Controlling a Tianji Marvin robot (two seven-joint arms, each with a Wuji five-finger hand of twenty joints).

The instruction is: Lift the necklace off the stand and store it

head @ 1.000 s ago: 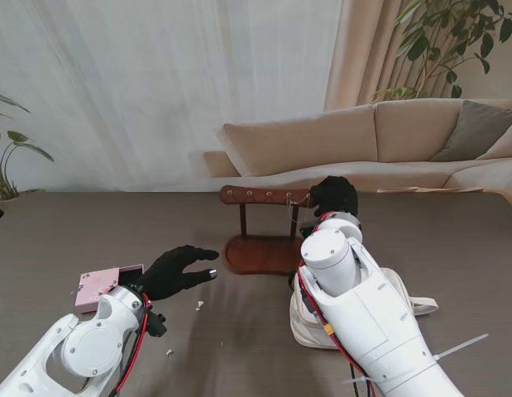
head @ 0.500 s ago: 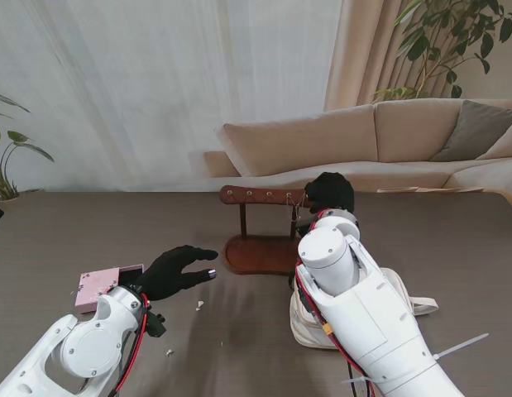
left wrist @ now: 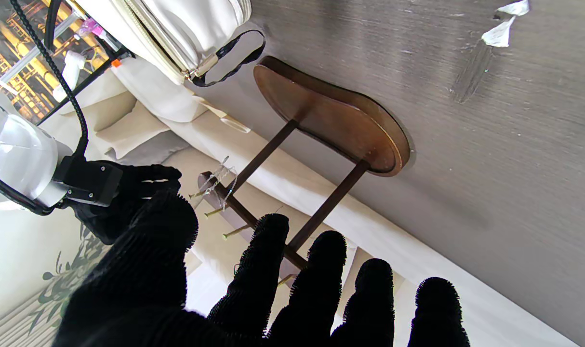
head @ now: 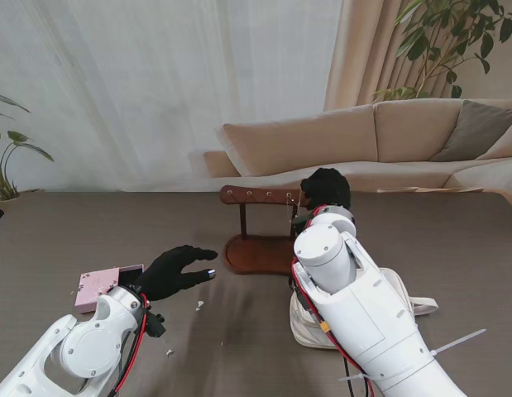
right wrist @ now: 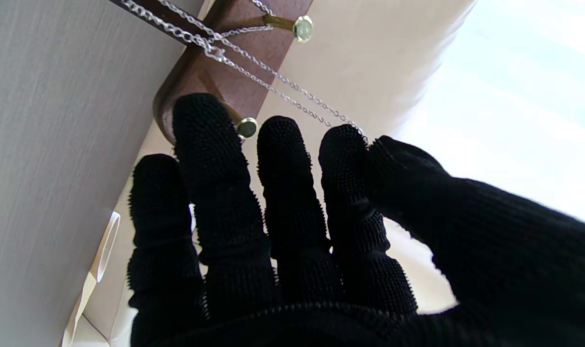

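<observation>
Going left to right from the wooden stand [head: 261, 240]: a pink box [head: 98, 287] well to its left, then the left hand [head: 178, 270] just left of its base, fingers spread and holding nothing. The right hand [head: 323, 189] is at the right end of the bar. The right wrist view shows the necklace [right wrist: 254, 60] (thin silver chain), draped on a brass peg [right wrist: 297, 27], pinched between thumb and forefinger. One white bag [head: 309, 322] sits nearer to me than the stand, mostly hidden by the right arm.

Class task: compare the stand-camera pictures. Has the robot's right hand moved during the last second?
Yes. The right hand has shifted toward the robot's left and slightly up, now overlapping the right end of the stand's crossbar.
</observation>
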